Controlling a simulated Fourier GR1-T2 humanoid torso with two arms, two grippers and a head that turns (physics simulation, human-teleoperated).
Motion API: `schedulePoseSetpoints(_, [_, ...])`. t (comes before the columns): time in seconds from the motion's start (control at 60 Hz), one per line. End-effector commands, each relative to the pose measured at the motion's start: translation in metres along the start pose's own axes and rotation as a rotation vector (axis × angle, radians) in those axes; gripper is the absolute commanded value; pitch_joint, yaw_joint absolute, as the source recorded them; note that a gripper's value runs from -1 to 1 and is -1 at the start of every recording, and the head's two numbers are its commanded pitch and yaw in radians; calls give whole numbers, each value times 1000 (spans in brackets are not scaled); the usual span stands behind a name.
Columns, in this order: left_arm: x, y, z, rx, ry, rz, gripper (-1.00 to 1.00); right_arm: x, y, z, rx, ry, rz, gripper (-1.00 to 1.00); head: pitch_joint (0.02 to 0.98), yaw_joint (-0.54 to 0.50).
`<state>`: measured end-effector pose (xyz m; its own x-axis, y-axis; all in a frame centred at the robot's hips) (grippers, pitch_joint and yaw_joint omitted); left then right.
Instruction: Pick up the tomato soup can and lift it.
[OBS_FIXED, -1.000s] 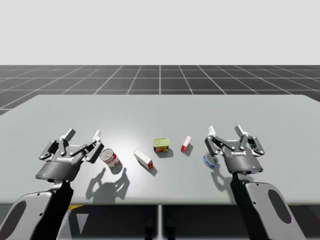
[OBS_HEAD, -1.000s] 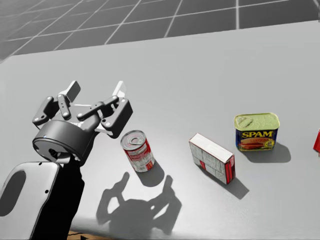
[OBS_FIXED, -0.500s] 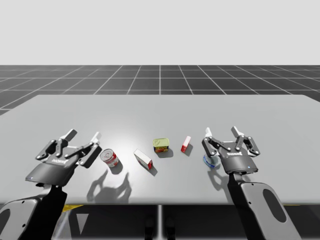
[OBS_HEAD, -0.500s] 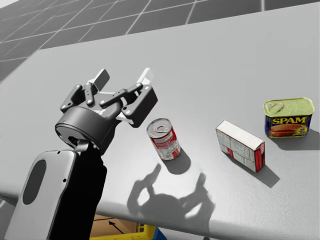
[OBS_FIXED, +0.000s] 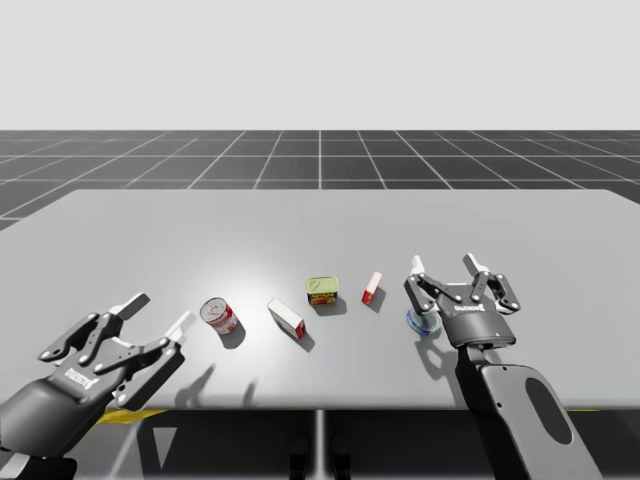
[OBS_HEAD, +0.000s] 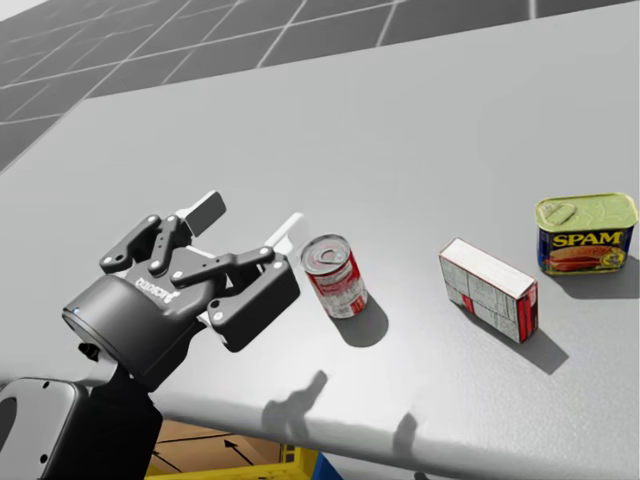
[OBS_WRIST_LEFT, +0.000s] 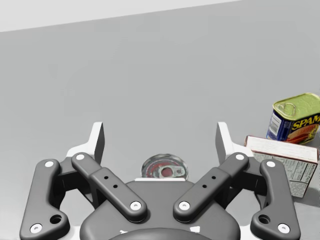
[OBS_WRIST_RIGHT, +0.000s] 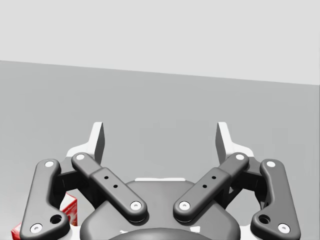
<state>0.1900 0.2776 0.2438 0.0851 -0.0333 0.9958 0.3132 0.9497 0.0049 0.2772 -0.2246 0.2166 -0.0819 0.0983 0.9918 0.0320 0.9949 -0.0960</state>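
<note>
- My left gripper (OBS_HEAD: 250, 220) is wide open and holds nothing.
- The tomato soup can (OBS_HEAD: 335, 277) stands on the table (OBS_HEAD: 420, 130), just ahead of its fingers, untouched.
- My right gripper (OBS_FIXED: 443, 264) is open and empty.

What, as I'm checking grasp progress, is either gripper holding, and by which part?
Nothing is held. My left gripper is open, the tomato soup can standing on the table ahead of it; my right gripper is open too.

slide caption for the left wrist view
Open left gripper facing the upright soup can, a white-and-red box and green-topped tin off to one side.
</note>
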Motion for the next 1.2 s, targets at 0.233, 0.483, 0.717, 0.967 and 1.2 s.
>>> schedulePoseSetpoints(0.233, [-64, 14, 8, -43, 137, 16, -1000, 0, -1, 0, -5, -5, -10, -1000, 822, 426])
schedulePoseSetpoints(0.483, [-75, 13, -12, -85, 169, 3, -1000, 1, -3, -1, -6, -7, -13, -1000, 823, 424])
schedulePoseSetpoints(0.717, [-79, 8, -33, -110, 178, 13, -1000, 1, -3, -1, -7, -8, -13, -1000, 823, 417])
schedulePoseSetpoints(0.967, [-82, 3, -56, -118, 197, 14, -1000, 1, -4, -1, -7, -8, -16, -1000, 825, 412])
schedulePoseSetpoints(1.2, [-84, 3, -70, -102, 204, 34, -1000, 2, -6, -1, -9, -11, -24, -1000, 825, 410])
